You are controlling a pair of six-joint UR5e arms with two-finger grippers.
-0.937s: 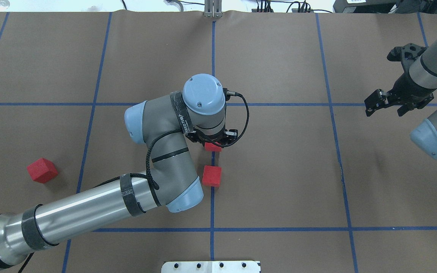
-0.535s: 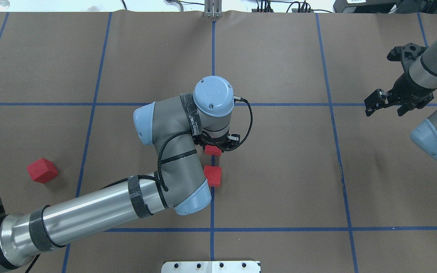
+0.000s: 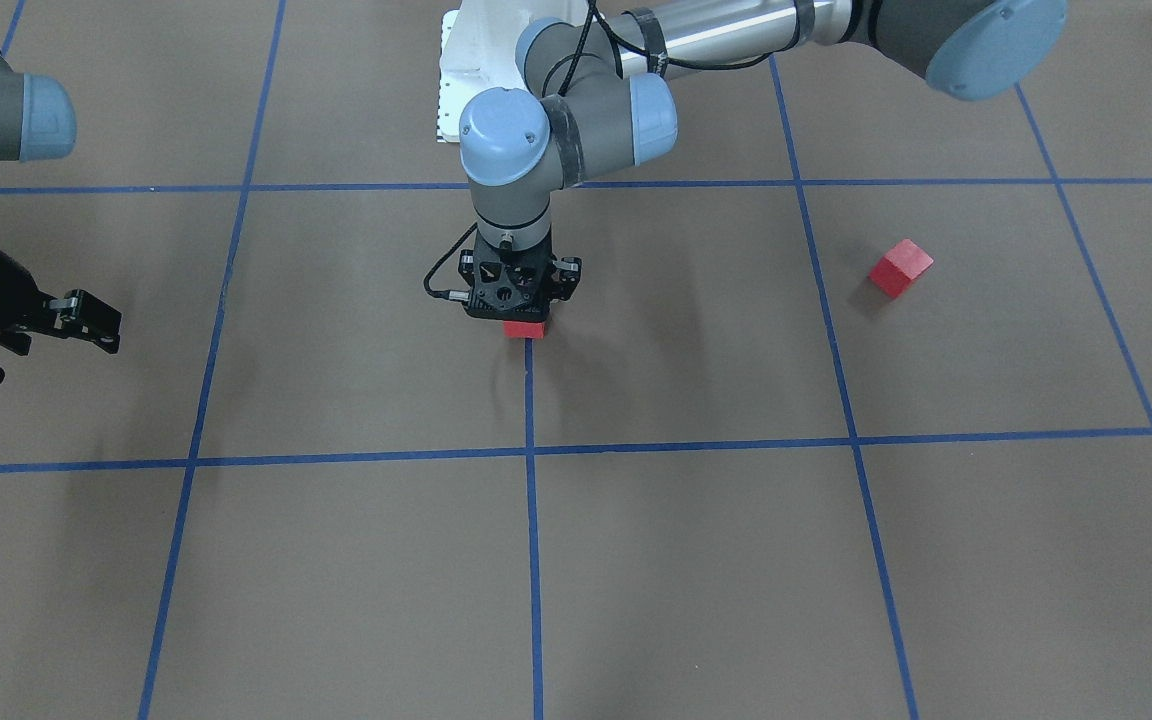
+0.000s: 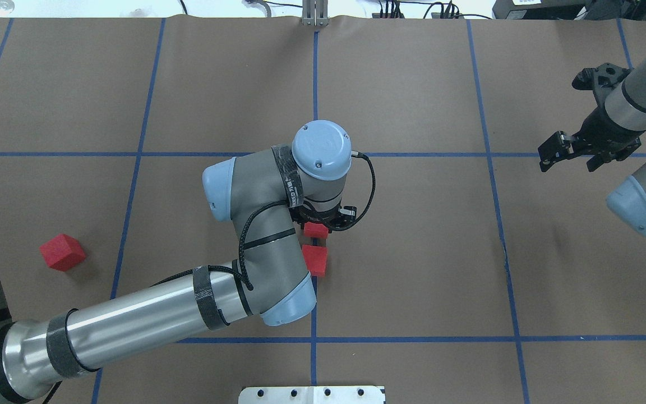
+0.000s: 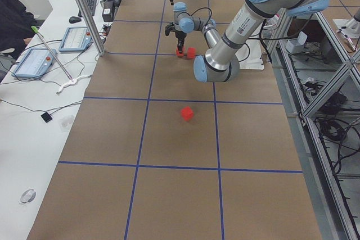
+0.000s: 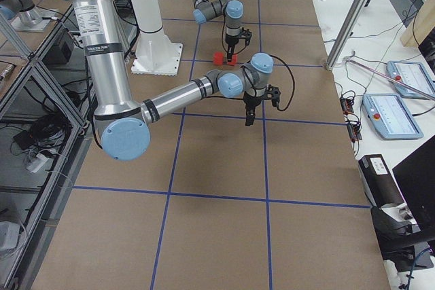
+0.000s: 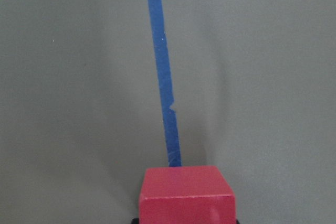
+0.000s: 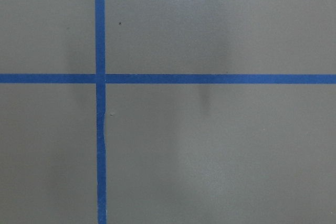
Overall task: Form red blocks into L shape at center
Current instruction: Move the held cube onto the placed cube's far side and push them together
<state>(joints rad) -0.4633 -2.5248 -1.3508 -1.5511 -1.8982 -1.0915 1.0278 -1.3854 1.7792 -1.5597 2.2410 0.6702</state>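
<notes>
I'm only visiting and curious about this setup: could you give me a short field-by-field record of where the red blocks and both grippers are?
left gripper: shut on the held red block, over the central blue tape line
second red block: on the same line, next to the held one, with a small gap between them
third red block: alone, far out on the robot's left
right gripper: open, empty, off to the right
L shape: not yet formed
</notes>
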